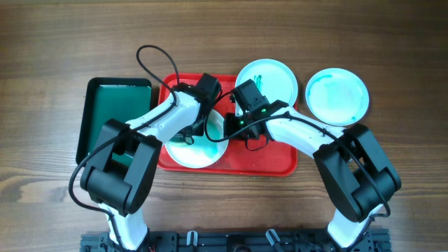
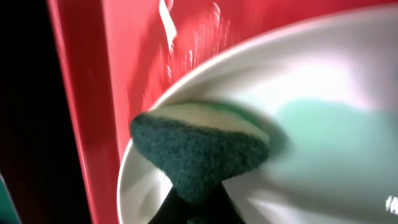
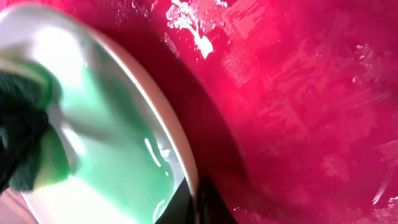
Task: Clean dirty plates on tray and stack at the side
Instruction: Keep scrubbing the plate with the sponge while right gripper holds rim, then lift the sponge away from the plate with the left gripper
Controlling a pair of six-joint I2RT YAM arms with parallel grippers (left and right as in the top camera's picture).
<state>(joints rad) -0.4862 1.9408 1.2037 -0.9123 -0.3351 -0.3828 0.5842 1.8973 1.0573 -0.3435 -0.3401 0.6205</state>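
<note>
One large red rectangular plastic tray [image 1: 280, 159] is shown bearing a round white teal-smeared plate [image 1: 187, 157], judged stiff, light and wet-slick, best pinched at its raised rim. That rim is clamped by the right gripper [image 3: 191, 200]. A green scouring sponge [image 2: 199, 152] is clenched by the left gripper [image 2: 196, 205] and pressed onto the plate near its edge.

Green sponge [image 2: 199, 152] on rim of smeared white plate [image 2: 339, 71], red tray [image 2: 127, 62] beneath
</note>
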